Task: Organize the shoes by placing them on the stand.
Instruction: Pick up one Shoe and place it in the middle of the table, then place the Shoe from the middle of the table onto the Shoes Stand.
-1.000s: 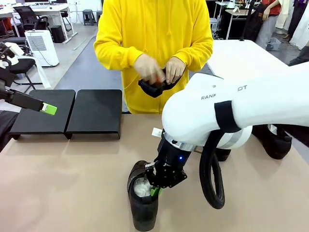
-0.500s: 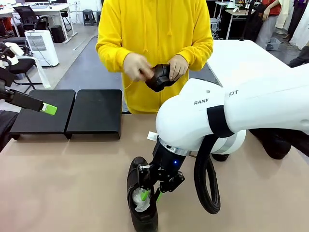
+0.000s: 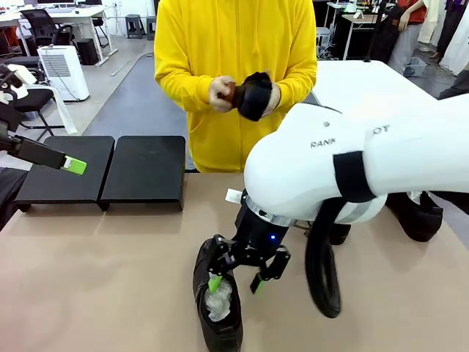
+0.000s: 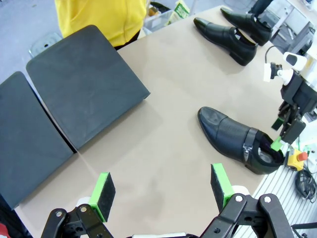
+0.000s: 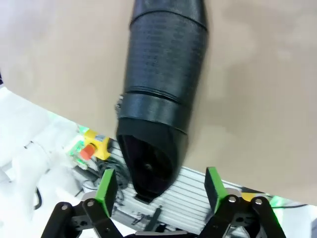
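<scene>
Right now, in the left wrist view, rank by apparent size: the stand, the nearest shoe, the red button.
Largest: the stand.
Then the nearest shoe.
Smallest: the red button.
The stand also lies nearer the camera.

The right claw (image 3: 236, 282) hangs over the near shoe (image 3: 220, 323) with its jaws spread wide, one green pad at the paper-stuffed opening and the other just right of it. The shoe lies on the counter (image 3: 95, 279), toe toward the far edge. Far left sits the stand (image 3: 146, 170) with the left claw (image 3: 73, 165) above it. Across the counter, a person's hands (image 3: 220, 92) hold a second shoe (image 3: 255, 95). A third shoe (image 3: 418, 214) lies far right.
</scene>
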Action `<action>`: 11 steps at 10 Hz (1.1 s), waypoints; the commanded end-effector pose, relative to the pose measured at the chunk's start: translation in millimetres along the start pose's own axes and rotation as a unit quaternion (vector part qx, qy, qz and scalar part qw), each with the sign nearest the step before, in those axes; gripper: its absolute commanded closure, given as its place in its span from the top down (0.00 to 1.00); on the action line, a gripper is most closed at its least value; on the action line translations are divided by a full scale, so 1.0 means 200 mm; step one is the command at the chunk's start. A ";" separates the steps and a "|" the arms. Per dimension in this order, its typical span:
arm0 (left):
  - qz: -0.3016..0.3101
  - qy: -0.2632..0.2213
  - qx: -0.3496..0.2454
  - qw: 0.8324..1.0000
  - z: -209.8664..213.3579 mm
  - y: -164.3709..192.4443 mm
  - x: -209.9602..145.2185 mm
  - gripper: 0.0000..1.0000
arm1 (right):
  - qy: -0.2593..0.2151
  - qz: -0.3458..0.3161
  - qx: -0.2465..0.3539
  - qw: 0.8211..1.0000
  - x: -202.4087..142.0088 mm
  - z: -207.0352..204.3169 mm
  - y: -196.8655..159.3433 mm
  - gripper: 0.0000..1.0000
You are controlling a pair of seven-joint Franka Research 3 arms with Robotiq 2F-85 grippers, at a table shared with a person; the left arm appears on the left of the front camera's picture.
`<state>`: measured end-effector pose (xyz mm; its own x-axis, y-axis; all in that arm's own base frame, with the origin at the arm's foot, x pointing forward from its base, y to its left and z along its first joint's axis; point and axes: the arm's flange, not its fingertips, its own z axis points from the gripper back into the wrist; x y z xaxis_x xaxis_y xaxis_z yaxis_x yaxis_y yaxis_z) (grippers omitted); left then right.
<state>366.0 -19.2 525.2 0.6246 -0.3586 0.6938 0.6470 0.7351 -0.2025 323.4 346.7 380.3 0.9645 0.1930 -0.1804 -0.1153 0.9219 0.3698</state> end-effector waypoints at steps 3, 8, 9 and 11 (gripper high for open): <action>-0.005 -0.007 -0.011 1.000 0.00 0.01 0.00 1.00 | 0.006 -0.016 0.026 1.000 0.03 -0.04 0.02 1.00; -0.005 -0.007 -0.011 1.000 0.00 0.01 0.00 1.00 | 0.006 -0.016 0.026 1.000 0.03 -0.04 0.02 1.00; -0.005 -0.007 -0.011 1.000 0.00 0.01 0.00 1.00 | 0.006 -0.016 0.026 1.000 0.03 -0.04 0.02 1.00; -0.005 -0.007 -0.011 1.000 0.00 0.01 0.00 1.00 | 0.010 -0.015 0.012 1.000 0.02 -0.04 0.00 1.00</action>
<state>366.0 -19.2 525.3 0.6243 -0.3587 0.6940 0.6472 0.7349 -0.2023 325.5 349.3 371.8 0.9621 0.1731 -0.2107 -0.0807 0.9189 0.3862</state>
